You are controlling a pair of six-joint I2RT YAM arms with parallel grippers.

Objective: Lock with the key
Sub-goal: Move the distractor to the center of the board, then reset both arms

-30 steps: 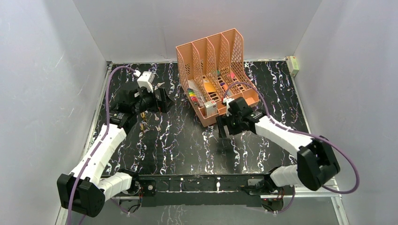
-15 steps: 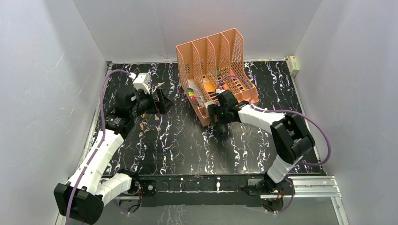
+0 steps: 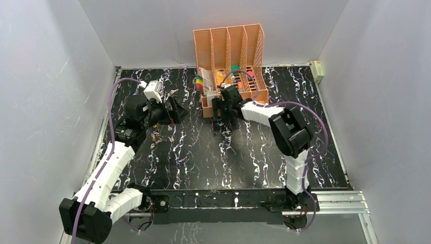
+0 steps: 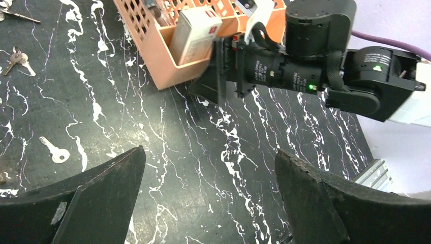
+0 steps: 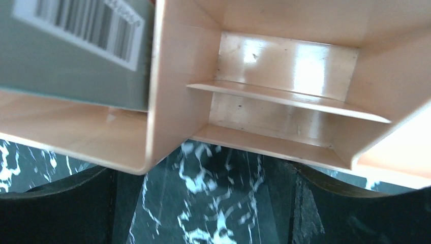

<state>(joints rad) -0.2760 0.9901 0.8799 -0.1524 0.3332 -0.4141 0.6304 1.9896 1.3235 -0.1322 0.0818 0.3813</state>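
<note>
Several small silver keys lie on the black marble table by my left arm, one loose and a bunch farther off; in the top view they show beside my left gripper. A small brass thing, perhaps the lock, lies beside them. My left gripper is open and empty above bare table. My right gripper is open, its jaws at the front left corner of the orange file organizer; it also shows in the left wrist view.
The orange file organizer stands at the back centre near the wall, holding coloured items and a white box. More keys lie at the back left. A small pale box sits at the back right corner.
My right arm has swung left and back, pushing the organizer toward the rear wall and turning it squarer. My left gripper has shifted slightly left.
</note>
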